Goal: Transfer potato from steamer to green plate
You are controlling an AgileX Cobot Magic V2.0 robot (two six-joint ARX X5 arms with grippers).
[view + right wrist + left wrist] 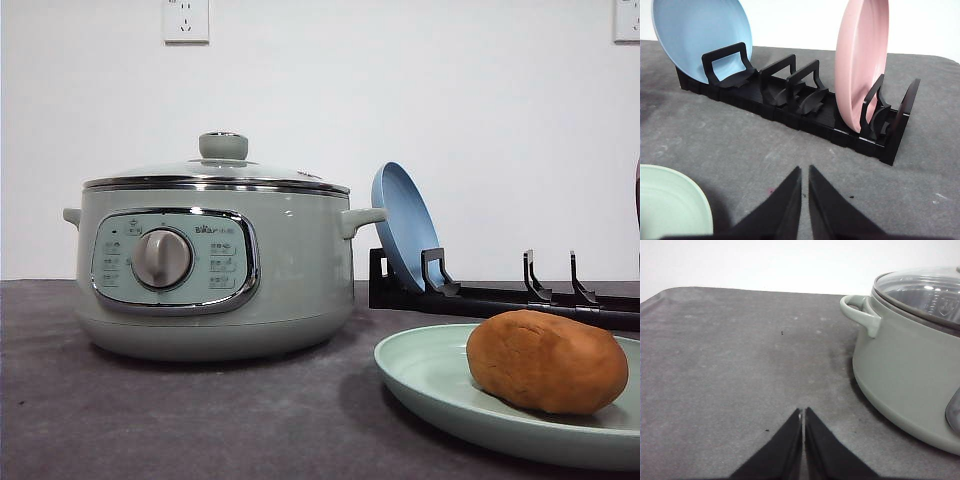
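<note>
The orange-brown potato (547,361) lies on the pale green plate (430,385) at the front right of the table. The sage-green steamer (210,270) stands to the left with its knobbed glass lid on. In the left wrist view my left gripper (803,416) is shut and empty over the grey mat, beside the steamer (905,365) and its side handle. In the right wrist view my right gripper (805,172) is shut with nothing between the fingers, facing the black rack, with the green plate's rim (695,197) beside it.
A black plate rack (805,107) stands behind the green plate, holding an upright blue plate (702,37) and an upright pink plate (860,65). The blue plate (402,225) leans in the rack (500,298) beside the steamer. A white wall runs behind the table.
</note>
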